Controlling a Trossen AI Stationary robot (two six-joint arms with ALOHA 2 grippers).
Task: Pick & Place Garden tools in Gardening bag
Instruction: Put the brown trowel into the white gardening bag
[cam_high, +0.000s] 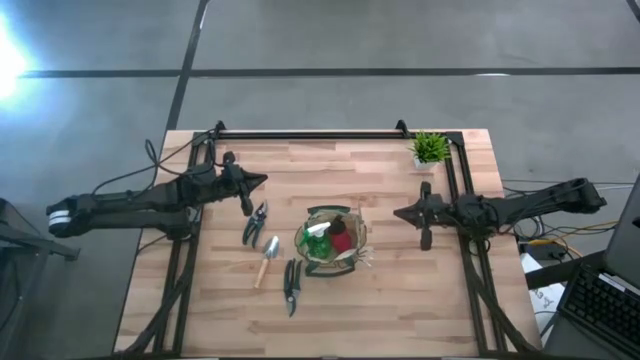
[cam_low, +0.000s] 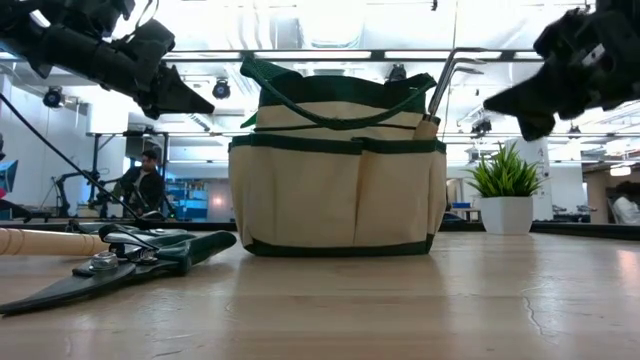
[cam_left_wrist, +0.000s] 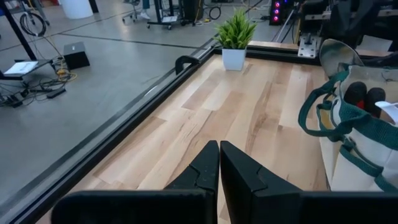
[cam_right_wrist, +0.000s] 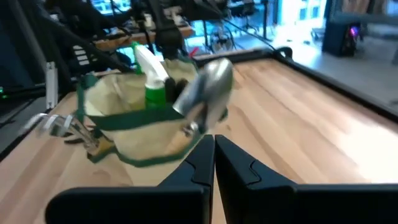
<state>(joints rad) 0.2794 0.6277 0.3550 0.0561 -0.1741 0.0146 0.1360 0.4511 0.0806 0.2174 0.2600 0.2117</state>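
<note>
- Gardening bag (cam_high: 333, 241): I see it upright at the table's middle, my landmark; a green spray bottle (cam_high: 320, 240), a red-and-black piece (cam_high: 342, 239) and a silver trowel (cam_right_wrist: 208, 90) sit inside it.
- 3 tools lie left of the bag: a wood-handled trowel (cam_high: 268, 260), black pruning shears (cam_high: 292, 285) nearest the bag, and a second pair of shears (cam_high: 255, 224) farther back.
- Left gripper (cam_high: 262, 181): I read it closed and empty, raised left of the bag and behind those tools.
- Right gripper (cam_high: 398, 212): closed, empty, raised right of the bag.
- Potted plant (cam_high: 430, 150): behind the bag, at the table's far right corner.
</note>
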